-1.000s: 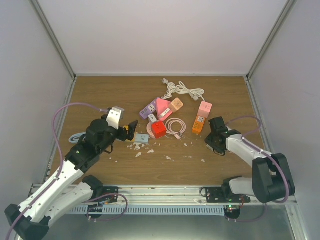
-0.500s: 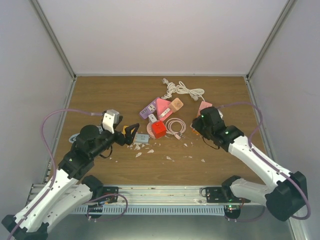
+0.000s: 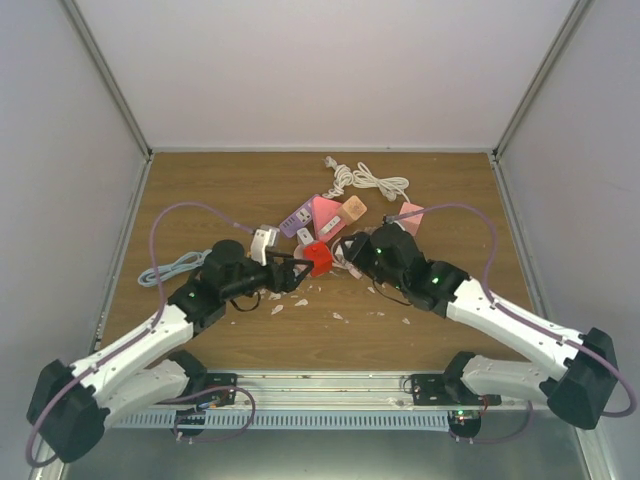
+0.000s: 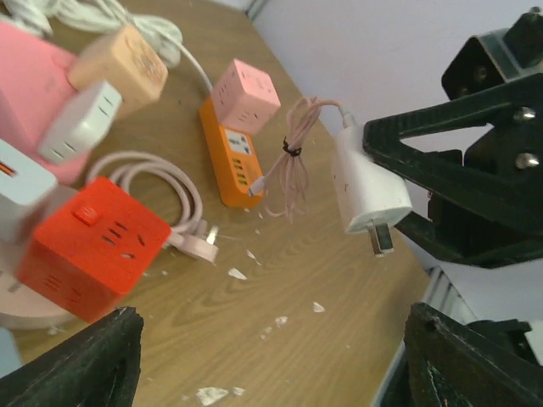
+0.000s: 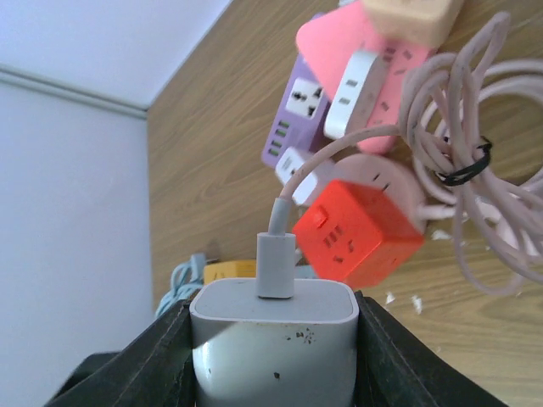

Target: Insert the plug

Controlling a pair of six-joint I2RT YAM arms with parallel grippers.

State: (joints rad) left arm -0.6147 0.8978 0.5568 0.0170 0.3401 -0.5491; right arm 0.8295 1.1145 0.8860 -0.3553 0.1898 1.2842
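Note:
My right gripper (image 5: pixel 271 356) is shut on a white charger plug (image 5: pixel 271 339) with a pink cable coming out of its back. The left wrist view shows the same plug (image 4: pixel 369 186) in the air, prongs pointing down, clamped by the right gripper's black fingers (image 4: pixel 458 170). A red cube socket (image 3: pixel 316 256) sits on the table between the two grippers; it also shows in the left wrist view (image 4: pixel 89 246) and the right wrist view (image 5: pixel 356 229). My left gripper (image 4: pixel 280 365) is open and empty, high over the table just left of the red cube (image 3: pixel 288 266).
An orange power strip (image 4: pixel 233 161) with a pink cube socket (image 4: pixel 246 89) lies to the right. A purple strip (image 3: pixel 295 220), pink and peach sockets (image 3: pixel 330 212) and a white cord (image 3: pixel 365 180) lie behind. A coiled pink cable (image 4: pixel 182 203), a blue cable (image 3: pixel 170 268) and white chips (image 3: pixel 300 300) are on the table.
My right gripper has swung left from beside the orange strip to just right of the red cube. My left gripper has moved right and reached toward the red cube.

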